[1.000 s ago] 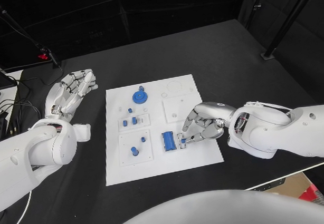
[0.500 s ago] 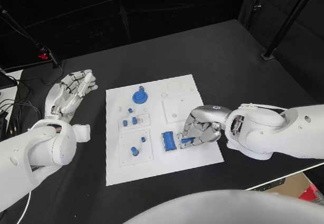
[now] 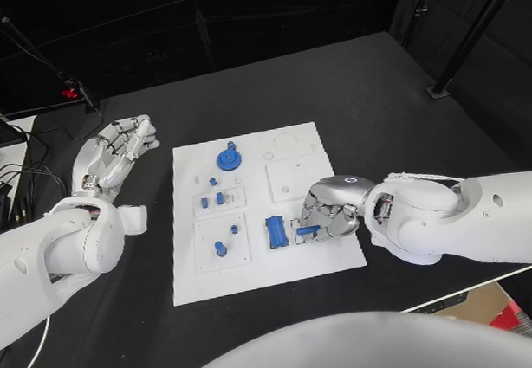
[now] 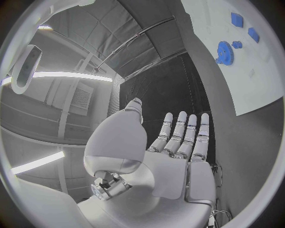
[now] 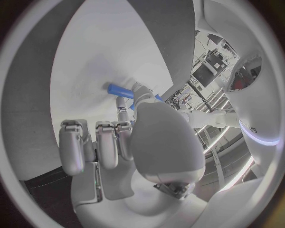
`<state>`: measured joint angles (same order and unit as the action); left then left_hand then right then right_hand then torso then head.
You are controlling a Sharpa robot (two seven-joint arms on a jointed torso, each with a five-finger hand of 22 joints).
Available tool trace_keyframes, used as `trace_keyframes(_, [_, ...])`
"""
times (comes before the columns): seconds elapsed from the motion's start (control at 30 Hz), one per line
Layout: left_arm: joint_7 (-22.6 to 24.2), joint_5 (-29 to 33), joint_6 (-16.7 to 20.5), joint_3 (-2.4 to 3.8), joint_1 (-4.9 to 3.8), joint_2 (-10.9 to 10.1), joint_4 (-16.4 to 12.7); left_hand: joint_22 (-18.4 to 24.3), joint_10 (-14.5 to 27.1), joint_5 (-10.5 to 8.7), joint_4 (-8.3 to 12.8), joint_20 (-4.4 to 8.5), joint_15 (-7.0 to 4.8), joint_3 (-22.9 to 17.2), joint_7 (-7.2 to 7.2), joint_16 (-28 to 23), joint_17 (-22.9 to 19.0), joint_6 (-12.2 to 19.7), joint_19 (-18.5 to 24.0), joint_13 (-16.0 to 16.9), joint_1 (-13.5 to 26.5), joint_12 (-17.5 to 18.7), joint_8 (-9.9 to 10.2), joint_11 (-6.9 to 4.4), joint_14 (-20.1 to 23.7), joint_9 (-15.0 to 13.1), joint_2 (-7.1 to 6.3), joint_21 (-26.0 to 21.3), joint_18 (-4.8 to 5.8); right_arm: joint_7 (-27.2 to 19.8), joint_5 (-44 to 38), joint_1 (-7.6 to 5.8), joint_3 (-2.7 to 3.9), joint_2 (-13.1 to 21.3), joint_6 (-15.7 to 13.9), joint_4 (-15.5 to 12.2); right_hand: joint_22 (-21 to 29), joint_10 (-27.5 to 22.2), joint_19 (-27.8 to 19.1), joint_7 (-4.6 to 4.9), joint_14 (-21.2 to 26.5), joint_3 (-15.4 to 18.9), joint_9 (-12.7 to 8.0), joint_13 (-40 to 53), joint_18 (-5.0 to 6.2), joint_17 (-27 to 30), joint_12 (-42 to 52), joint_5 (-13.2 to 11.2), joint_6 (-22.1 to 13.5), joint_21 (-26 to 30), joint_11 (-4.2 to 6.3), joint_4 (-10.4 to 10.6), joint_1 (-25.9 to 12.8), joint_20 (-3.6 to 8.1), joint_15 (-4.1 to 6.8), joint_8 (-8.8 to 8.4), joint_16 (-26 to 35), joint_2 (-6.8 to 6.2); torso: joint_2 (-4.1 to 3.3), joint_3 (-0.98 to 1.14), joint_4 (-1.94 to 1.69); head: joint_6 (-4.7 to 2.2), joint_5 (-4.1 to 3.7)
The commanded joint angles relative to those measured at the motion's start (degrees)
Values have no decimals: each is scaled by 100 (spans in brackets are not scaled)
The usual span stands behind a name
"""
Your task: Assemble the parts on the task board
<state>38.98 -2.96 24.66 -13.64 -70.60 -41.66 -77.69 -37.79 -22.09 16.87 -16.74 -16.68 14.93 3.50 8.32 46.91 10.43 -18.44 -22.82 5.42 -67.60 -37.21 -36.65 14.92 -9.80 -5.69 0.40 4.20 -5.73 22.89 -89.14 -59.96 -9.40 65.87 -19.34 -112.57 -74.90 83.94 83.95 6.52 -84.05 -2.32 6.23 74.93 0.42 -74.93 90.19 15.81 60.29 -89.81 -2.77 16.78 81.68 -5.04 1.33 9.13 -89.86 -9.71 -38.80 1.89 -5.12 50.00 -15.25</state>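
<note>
At centre right of the head view, the right hand (image 3: 328, 214) pinches a small blue peg (image 3: 307, 230) low over the white task board (image 3: 301, 263), beside a blue cylinder (image 3: 275, 231). Seating the peg looks to be the step in hand, so the next move calls for fine alignment over its hole. Left hand (image 3: 115, 154) lies flat, fingers released, on the black table (image 3: 371, 88) at upper left.

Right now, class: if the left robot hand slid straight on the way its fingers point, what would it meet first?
Probably nothing: the left robot hand lies open beside the task board, fingers pointing away over the bare black table. The way looks free, though depth is uncertain.
</note>
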Motion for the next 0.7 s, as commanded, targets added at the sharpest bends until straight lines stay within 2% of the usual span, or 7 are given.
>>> trace_keyframes(0.03, [380, 1, -54, 5, -7, -5, -13, 5, 37, 17, 2, 1, -4, 28, 858, 37, -5, 26, 53, -8, 6, -35, -34, -10, -11, 5, 53, -20, 86, 256, -207, 26, -1, -33, 169, 2, -1510, 606, 605, 15, -595, -82, 7, 1507, -42, -1507, -19, 26, 45, -19, -13, -6, 75, -30, -36, 40, -14, 21, 0, 1, -5, 0, 0])
trace_keyframes(0.17, [378, 1, -59, 5, -7, -4, -13, 5, 37, 17, 2, 1, -4, 28, 858, 37, -5, 26, 53, -8, 6, -35, -34, -10, -11, 5, 53, -20, 86, 336, -237, 96, -1, -62, 176, 5, -1510, 606, 605, 12, -595, -258, 11, 1507, -42, -1507, -19, 11, 85, -19, -12, -24, 143, -38, -45, 61, -14, 139, 2, -2, -5, 0, 0])
trace_keyframes(0.47, [376, 1, -65, 5, -6, -7, -14, 5, 38, 17, 2, 1, -4, 29, 858, 38, -7, 26, 53, -9, 5, -37, -35, -10, -11, 6, 54, -20, 86, 532, -307, 192, 0, -134, 189, 25, -1510, 606, 605, -6, -595, -577, 17, 1507, -42, -1507, -19, -3, 164, -19, 2, -132, 371, -40, -44, 89, -14, 309, 4, -1, -3, 0, 3])
trace_keyframes(0.5, [376, 1, -64, 5, -6, -8, -14, 5, 38, 18, 2, 1, -4, 31, 858, 40, -11, 27, 54, -11, 3, -39, -37, -10, -10, 7, 55, -20, 86, 540, -311, 198, 0, -138, 163, 25, -1510, 606, 605, -6, -595, -608, 20, 1507, -42, -1507, -19, -4, 182, -19, 3, -143, 384, -40, -44, 97, -14, 344, 3, -1, -3, 0, 4])
trace_keyframes(0.6, [376, 1, -64, 5, -6, -9, -15, 5, 38, 18, 2, 1, -4, 31, 858, 40, -11, 27, 54, -11, 3, -39, -37, -10, -10, 7, 55, -20, 86, 512, -323, 213, 0, -138, -16, 20, -1510, 606, 605, -38, -595, -779, 37, 1507, -42, -1507, -19, -45, 304, -19, 31, -162, 388, -39, -38, 129, -14, 584, 3, -1, -3, 0, 11])
trace_keyframes(0.7, [375, 1, -62, 5, -6, -13, -17, 5, 38, 18, 2, 1, -4, 31, 858, 40, -11, 27, 54, -11, 3, -39, -37, -10, -10, 7, 55, -20, 86, 434, -324, 219, 0, -123, -238, 6, -1510, 606, 605, -75, -595, -868, 51, 1507, -42, -1507, -19, -73, 400, -19, 61, -151, 329, -33, -26, 145, -14, 687, 0, -3, 0, 0, 21])
